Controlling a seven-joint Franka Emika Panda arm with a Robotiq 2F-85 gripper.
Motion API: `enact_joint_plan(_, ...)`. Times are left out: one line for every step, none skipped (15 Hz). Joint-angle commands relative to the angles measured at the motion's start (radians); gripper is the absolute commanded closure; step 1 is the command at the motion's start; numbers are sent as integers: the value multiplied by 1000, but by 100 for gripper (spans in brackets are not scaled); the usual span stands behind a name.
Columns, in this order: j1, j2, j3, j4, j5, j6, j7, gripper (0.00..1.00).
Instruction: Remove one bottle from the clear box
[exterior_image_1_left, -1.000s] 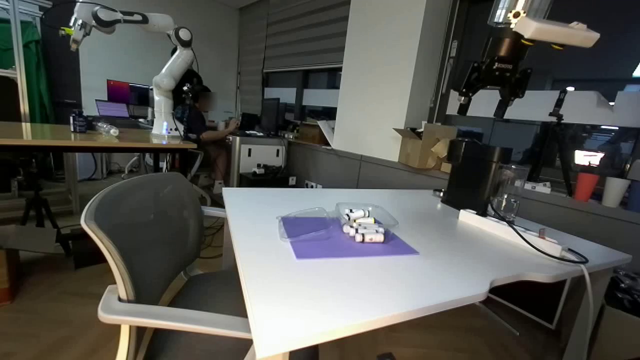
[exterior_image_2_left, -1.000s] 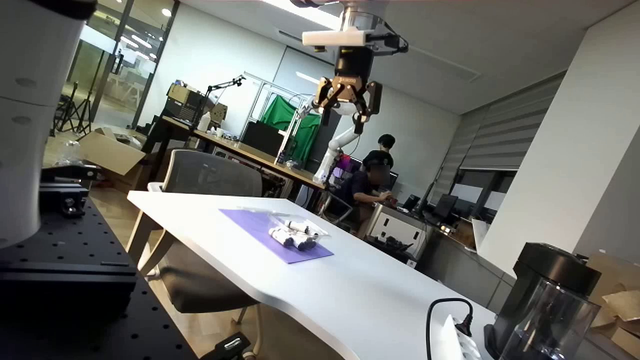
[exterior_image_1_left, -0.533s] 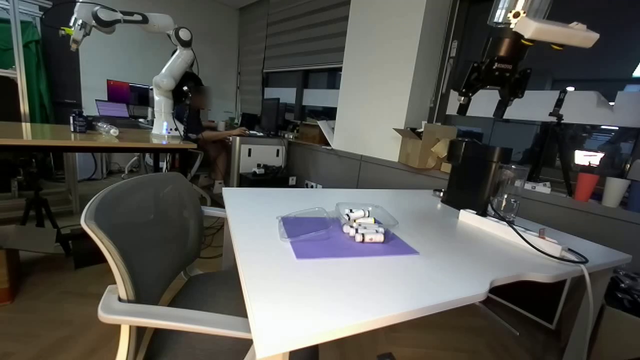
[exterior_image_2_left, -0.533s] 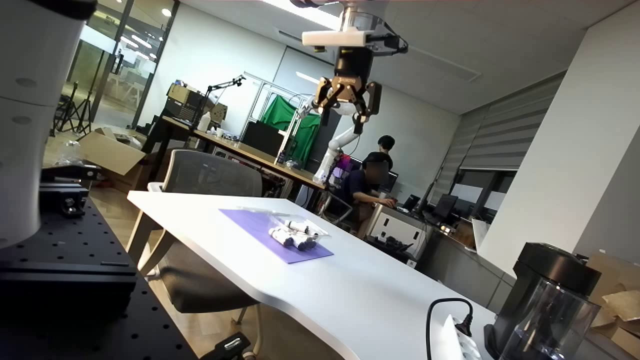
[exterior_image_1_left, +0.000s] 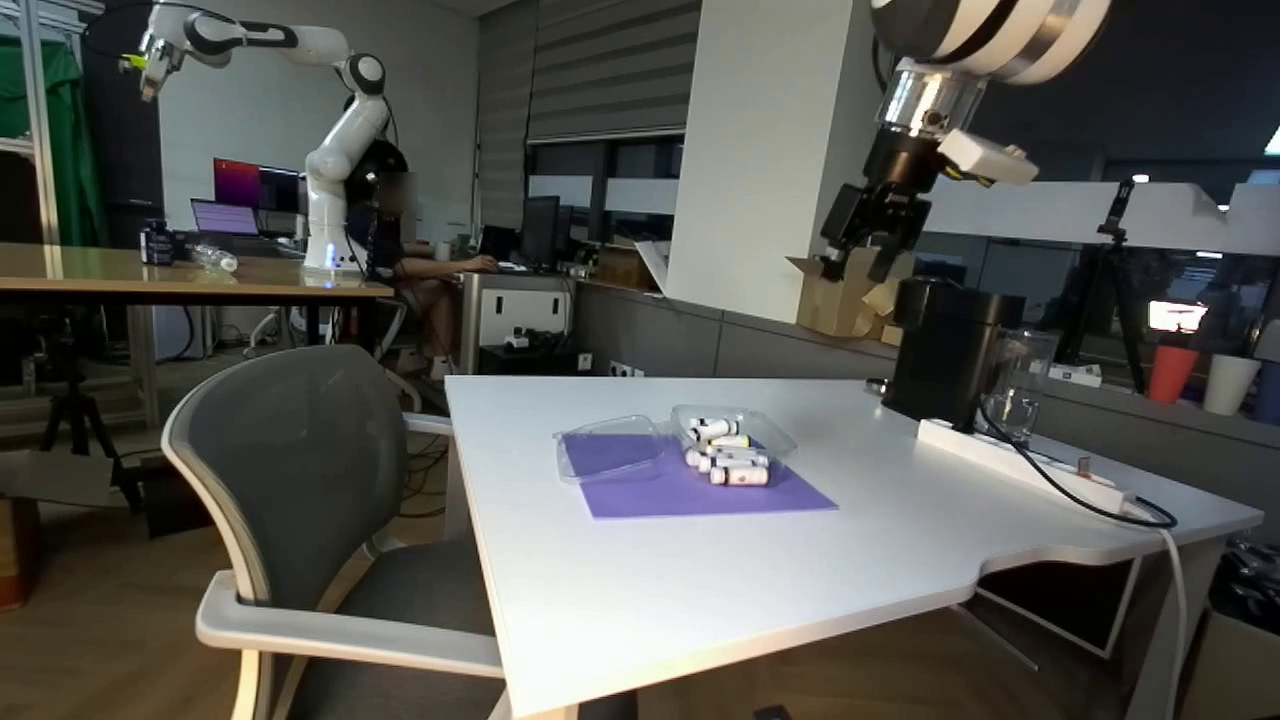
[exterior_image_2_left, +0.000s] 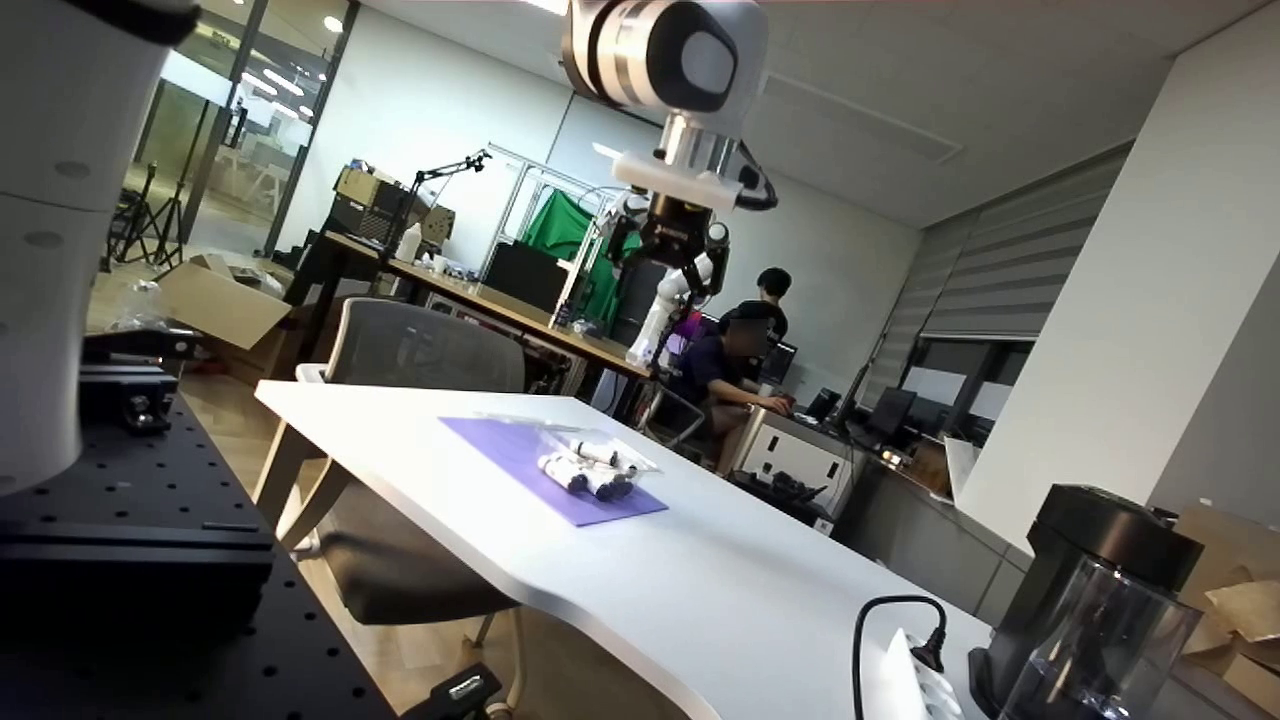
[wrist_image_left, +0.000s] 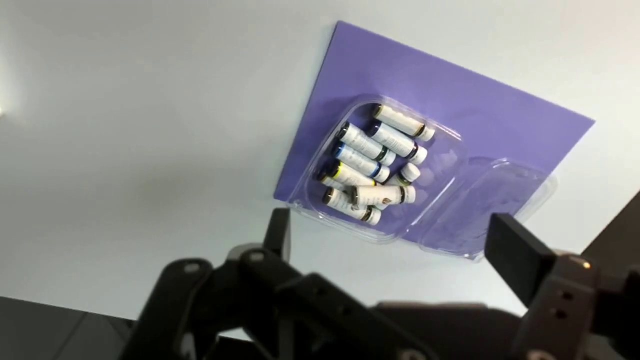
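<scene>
No bottle (wrist_image_left: 357, 161) looks removed yet: your gripper (exterior_image_1_left: 856, 268) hangs well clear of the purple mat (wrist_image_left: 425, 70), fingers (wrist_image_left: 520, 257) apart, while every visible bottle lies in the clear box (wrist_image_left: 440, 165), mostly on that mat, leaving you grasp and removal.

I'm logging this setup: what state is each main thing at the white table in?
End effector: open, holding nothing
Clear box: upright, uncovered
Lid: open, beside the box
Bottles: in the box, mostly lying, visible caps on
Purple mat: flat, partly covered
Power strip: black plug inserted
</scene>
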Motion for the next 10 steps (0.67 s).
enact_joint_plan(-9,263,49,193,66,26,-220,0)
enact_joint_plan(-29,323,78,240,49,26,-257,0)
enact_joint_plan(-44,380,102,286,10,24,-277,0)
enact_joint_plan(-56,438,124,335,-21,16,-300,0)
enact_joint_plan(-64,486,140,382,-60,4,-318,0)
enact_joint_plan(-67,535,154,431,-103,-12,-331,0)
enact_joint_plan(-68,580,162,476,-151,-22,-342,0)
enact_joint_plan(-64,618,167,517,-199,-33,-351,0)
enact_joint_plan(-60,653,172,553,-242,-43,-366,0)
enact_joint_plan(-53,683,170,585,-287,-52,-378,0)
